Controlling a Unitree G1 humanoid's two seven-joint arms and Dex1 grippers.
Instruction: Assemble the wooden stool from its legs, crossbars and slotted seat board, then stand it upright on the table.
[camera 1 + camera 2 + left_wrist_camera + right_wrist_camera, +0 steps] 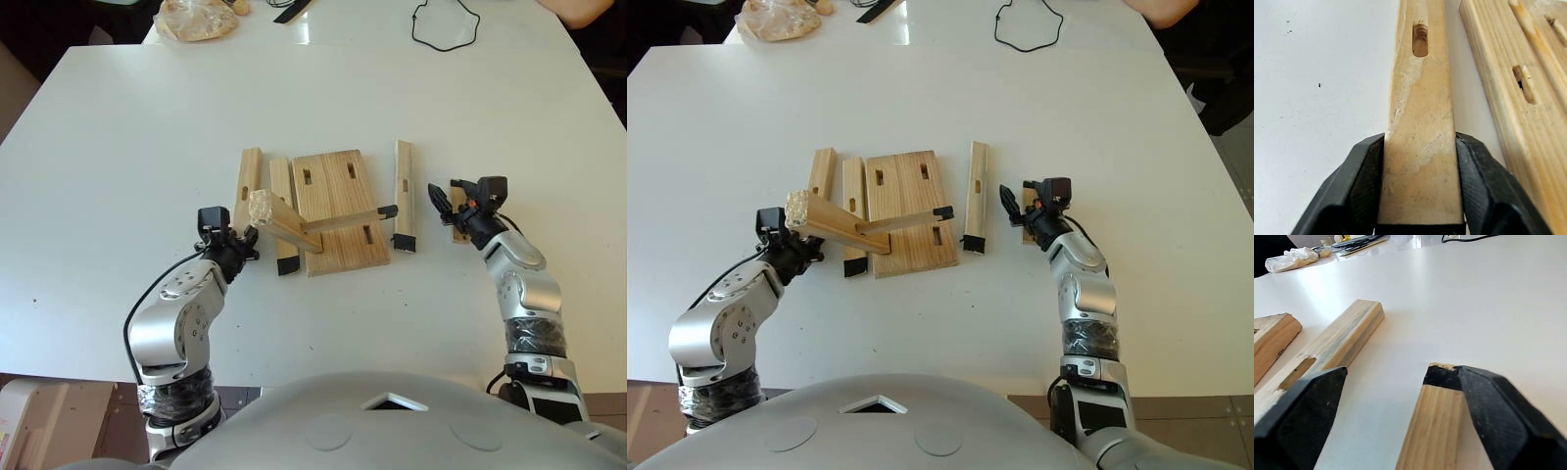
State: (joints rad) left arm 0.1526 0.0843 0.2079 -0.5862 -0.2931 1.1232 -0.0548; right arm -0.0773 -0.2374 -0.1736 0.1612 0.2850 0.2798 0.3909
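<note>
Between left fingers (1357, 188), pale slotted leg (1421, 147)

White table (147, 117). At table's far left corner: crumpled bag (196, 18), black strap (292, 10) just beside. At table's far edge, right of centre: looped black cable (446, 49).

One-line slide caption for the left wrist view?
Left claw shut on a slotted wooden leg lying on the table, another slotted wooden piece alongside.

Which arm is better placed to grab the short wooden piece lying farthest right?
Right, probably: the right gripper is open at the end of the short wooden piece, while the left gripper is shut on a leg.
</note>
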